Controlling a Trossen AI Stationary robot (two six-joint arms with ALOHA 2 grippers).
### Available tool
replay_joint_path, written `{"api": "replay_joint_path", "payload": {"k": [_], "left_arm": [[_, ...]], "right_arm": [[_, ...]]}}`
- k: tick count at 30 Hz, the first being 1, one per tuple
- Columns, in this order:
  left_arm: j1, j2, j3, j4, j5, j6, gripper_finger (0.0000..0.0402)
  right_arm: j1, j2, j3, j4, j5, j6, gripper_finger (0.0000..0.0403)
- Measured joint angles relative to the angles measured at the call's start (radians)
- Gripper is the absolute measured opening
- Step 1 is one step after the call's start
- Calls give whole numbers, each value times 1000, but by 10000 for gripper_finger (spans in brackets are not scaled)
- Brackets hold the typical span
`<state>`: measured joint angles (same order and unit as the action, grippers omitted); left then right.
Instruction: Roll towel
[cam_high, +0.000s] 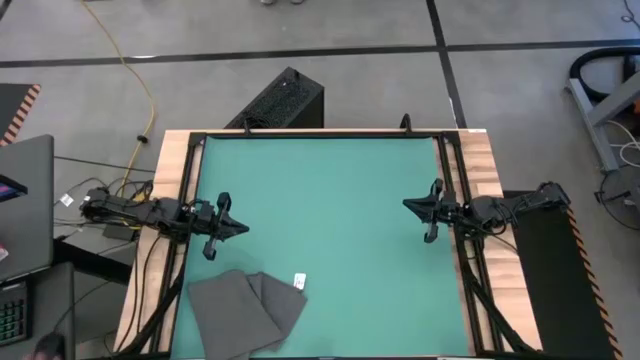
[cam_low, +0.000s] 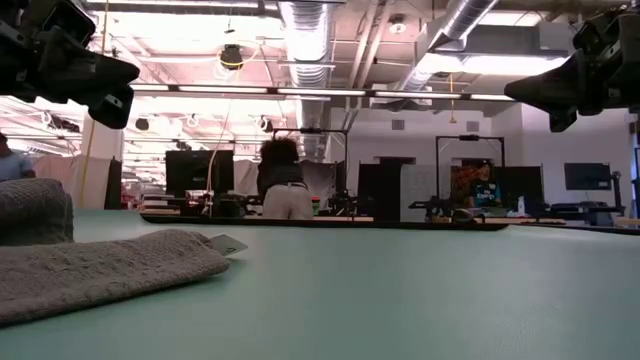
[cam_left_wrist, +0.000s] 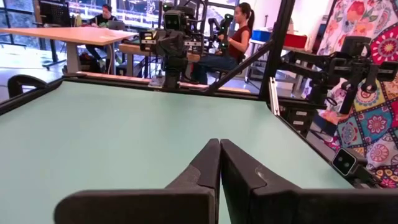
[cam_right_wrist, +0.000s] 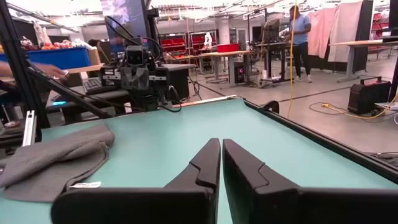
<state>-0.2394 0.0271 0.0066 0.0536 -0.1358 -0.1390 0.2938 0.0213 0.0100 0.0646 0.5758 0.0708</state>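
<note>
Low at the frame's bottom left, the towel (cam_high: 245, 310) is lying loosely folded on the desk (cam_high: 340, 200), probably soft and limp, best pinched at an edge, while left claw (cam_high: 222, 228) and right claw (cam_high: 428, 208) are hovering, the left closed and the right slightly open, holding nothing.

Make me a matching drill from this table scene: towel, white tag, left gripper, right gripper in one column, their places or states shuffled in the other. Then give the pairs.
Things:
1. towel
2. white tag
3. left gripper
4. right gripper

Places or states:
A. slightly open, above the green mat's right side, far from the cloth
B. folded at the mat's near left corner
C. small, at the cloth's edge, lying on the mat
D. shut, empty, just beyond the cloth

Pairs: 1-B, 2-C, 3-D, 4-A
</note>
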Motion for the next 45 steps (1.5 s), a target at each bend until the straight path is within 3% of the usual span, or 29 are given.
{"api": "replay_joint_path", "payload": {"k": [8,29,33,37,41,45], "left_arm": [[0,83,0,-6,-2,0,0],[0,89,0,0,-3,-11,0],[0,89,0,65,6,-249,0],[0,89,0,287,1,-541,0],[-1,88,0,422,-152,-589,0],[0,88,7,451,-343,-589,0]], "right_arm": [[0,0,0,0,0,0,45],[0,0,0,0,0,0,45],[0,0,0,0,0,0,45],[0,0,0,0,0,0,45],[-14,0,-1,30,54,-30,45],[-36,-1,-1,230,55,155,45]]}}
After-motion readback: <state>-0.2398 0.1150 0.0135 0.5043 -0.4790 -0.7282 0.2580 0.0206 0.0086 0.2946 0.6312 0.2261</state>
